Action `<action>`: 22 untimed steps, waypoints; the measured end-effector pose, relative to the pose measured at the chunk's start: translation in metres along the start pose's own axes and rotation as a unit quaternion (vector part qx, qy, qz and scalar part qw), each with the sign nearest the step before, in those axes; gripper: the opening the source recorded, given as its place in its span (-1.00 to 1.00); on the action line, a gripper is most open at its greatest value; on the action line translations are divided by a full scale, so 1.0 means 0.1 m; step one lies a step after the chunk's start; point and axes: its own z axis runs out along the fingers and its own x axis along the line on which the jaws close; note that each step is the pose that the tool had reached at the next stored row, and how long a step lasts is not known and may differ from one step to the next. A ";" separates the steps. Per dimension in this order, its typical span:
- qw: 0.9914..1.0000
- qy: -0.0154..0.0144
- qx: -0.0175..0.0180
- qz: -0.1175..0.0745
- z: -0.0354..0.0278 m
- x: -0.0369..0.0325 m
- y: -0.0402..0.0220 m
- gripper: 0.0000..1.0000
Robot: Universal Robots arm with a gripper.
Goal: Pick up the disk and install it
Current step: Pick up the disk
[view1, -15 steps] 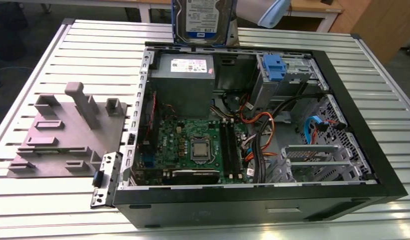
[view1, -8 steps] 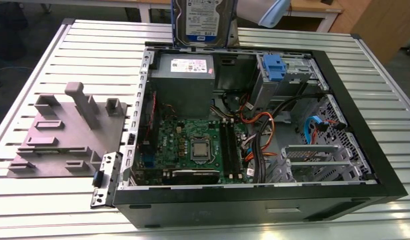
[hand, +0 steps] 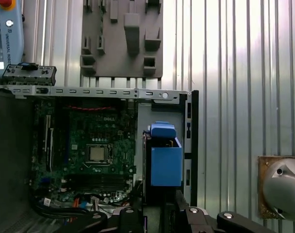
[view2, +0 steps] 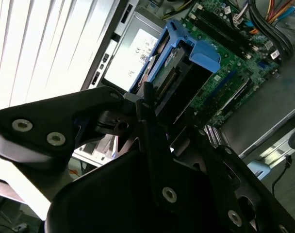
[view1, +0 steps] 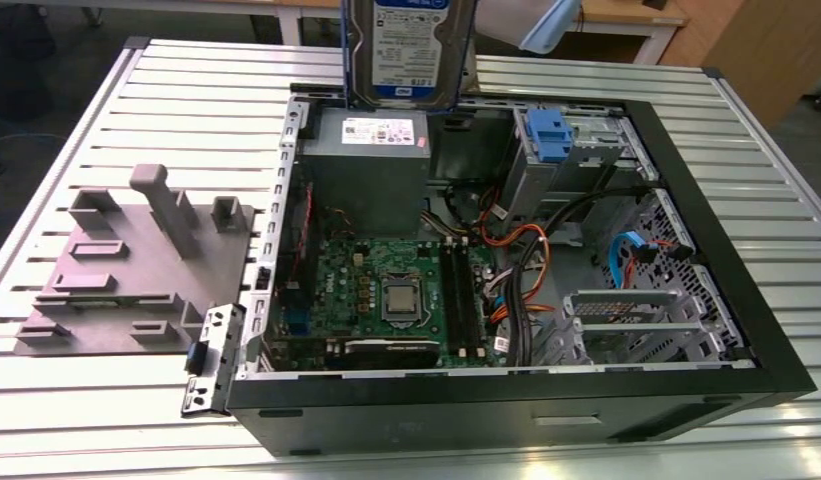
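The disk point(view1: 410, 50), a silver drive with a white-and-blue label and blue side rails, hangs upright at the far edge of the open computer case point(view1: 517, 395), just above the grey power supply point(view1: 370, 140). In the second wrist view my gripper point(view2: 162, 114) is shut on the disk point(view2: 174, 63), its black fingers clamped on the near end. The first wrist view looks straight down the disk point(hand: 166, 162) from the gripper point(hand: 159, 213); the drive stands over the power supply beside the case wall.
Inside the case lie the green motherboard point(view1: 383, 290), orange and black cables point(view1: 517, 250) and a blue clip on a grey metal cage point(view1: 550, 135). A grey fixture plate point(view1: 130, 260) with upright blocks sits on the slatted table point(view1: 90, 420) at the exterior view's left.
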 end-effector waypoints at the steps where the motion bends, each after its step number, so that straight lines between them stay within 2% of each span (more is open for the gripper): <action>1: 1.000 0.000 0.000 0.000 0.001 0.031 0.000 -0.30; 7: 1.000 0.000 0.000 0.000 0.008 0.178 0.000 -0.30; 16: 1.000 0.000 0.000 0.000 0.016 0.340 -0.001 -0.30; 22: 1.000 0.000 0.000 0.000 0.024 0.495 -0.002 -0.30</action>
